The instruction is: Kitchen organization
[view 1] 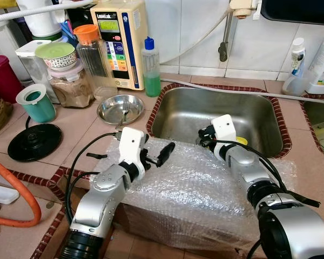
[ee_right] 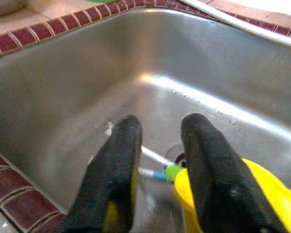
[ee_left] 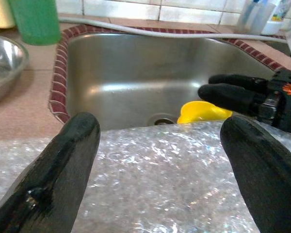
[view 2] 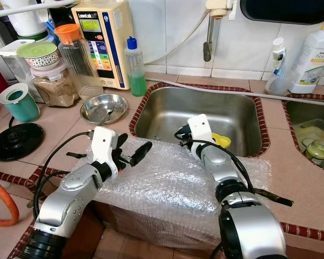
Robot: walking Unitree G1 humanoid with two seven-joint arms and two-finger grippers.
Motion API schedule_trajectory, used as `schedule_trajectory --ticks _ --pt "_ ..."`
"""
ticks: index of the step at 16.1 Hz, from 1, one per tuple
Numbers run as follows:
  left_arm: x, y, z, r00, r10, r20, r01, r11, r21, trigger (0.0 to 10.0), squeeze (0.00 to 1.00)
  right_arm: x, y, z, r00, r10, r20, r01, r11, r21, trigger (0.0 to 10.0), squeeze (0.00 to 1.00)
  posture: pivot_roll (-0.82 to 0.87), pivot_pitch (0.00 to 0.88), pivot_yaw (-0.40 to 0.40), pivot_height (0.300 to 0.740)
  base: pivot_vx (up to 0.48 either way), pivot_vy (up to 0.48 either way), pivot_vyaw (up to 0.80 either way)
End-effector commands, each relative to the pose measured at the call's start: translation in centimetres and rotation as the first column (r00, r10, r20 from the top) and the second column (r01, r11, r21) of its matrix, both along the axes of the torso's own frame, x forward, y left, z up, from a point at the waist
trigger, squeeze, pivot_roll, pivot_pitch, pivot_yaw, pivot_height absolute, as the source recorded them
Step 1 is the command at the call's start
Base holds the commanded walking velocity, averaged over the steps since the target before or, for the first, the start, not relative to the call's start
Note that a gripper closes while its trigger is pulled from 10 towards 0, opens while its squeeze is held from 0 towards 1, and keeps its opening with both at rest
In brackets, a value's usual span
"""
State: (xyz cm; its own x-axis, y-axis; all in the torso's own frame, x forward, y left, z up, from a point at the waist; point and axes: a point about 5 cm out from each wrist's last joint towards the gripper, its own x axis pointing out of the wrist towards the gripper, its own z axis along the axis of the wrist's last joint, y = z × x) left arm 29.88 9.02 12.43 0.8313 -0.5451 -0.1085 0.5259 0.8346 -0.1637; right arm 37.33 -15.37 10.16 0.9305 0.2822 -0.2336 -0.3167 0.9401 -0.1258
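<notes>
Black fingers (ee_right: 123,165) of the right gripper (ee_right: 157,145) stand a little apart inside the steel sink (view 1: 259,116), near the middle of the frame in the head views. Between and just under them lie two thin sticks, one with a green tip and one with a blue tip (ee_right: 166,172), and a yellow object (ee_left: 201,111) lies beside one finger, near the drain. I cannot tell if the fingers touch the sticks.

In the lower left of the head views, the left gripper (view 1: 159,156) hangs over a sheet of bubble wrap (view 1: 194,189); its two fingers are wide apart and hold nothing. The wrap covers the front edge of the counter (view 1: 81,132), just before the sink.

Further out, in the upper left, a small steel bowl (view 1: 120,109) sits on the counter beside the sink. Behind it stand a green soap bottle (view 1: 150,70), a cream water machine (view 1: 119,40) and a jar with an orange lid (view 1: 92,54). A teal cup (view 1: 36,102) and a black round lid (view 1: 34,141) are at the left edge.
</notes>
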Motion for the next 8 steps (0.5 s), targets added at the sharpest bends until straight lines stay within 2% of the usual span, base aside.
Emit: schedule_trajectory --ticks 1,4,5,6,8 --pt "0.5 0.7 0.1 0.999 0.034 0.013 -0.034 0.999 0.025 10.0 1.00 -0.5 0.1 -0.9 0.999 -0.008 -0.049 0.010 0.999 0.050 10.0 1.00 0.08 0.000 0.081 0.740 0.000 0.000 0.00" --pt "2.1 2.7 0.4 0.977 0.213 0.032 -0.214 0.976 0.037 10.0 1.00 -0.2 0.3 -0.2 0.999 -0.047 -0.026 0.051 0.978 0.203 10.0 1.00 0.08 0.000 0.082 0.740 0.000 0.000 0.00" --pt "2.7 3.5 0.5 0.961 0.276 0.030 -0.277 0.960 0.036 10.0 1.00 -0.1 0.5 0.1 0.998 -0.056 0.000 0.055 0.974 0.220 10.0 1.00 0.08 0.000 0.082 0.740 0.000 0.000 0.00" --pt "3.2 4.2 0.6 0.946 0.324 0.022 -0.325 0.945 0.029 10.0 1.00 -0.2 1.0 0.5 0.999 -0.038 0.028 0.029 0.963 0.269 10.0 1.00 0.07 0.000 0.083 0.740 0.000 0.000 0.00" --pt "4.0 5.2 0.9 0.920 0.391 0.022 -0.391 0.920 0.016 10.0 1.00 -0.4 1.9 1.3 0.995 -0.023 0.097 -0.008 0.950 0.311 10.0 1.00 0.06 0.000 0.085 0.740 0.000 0.000 0.00"
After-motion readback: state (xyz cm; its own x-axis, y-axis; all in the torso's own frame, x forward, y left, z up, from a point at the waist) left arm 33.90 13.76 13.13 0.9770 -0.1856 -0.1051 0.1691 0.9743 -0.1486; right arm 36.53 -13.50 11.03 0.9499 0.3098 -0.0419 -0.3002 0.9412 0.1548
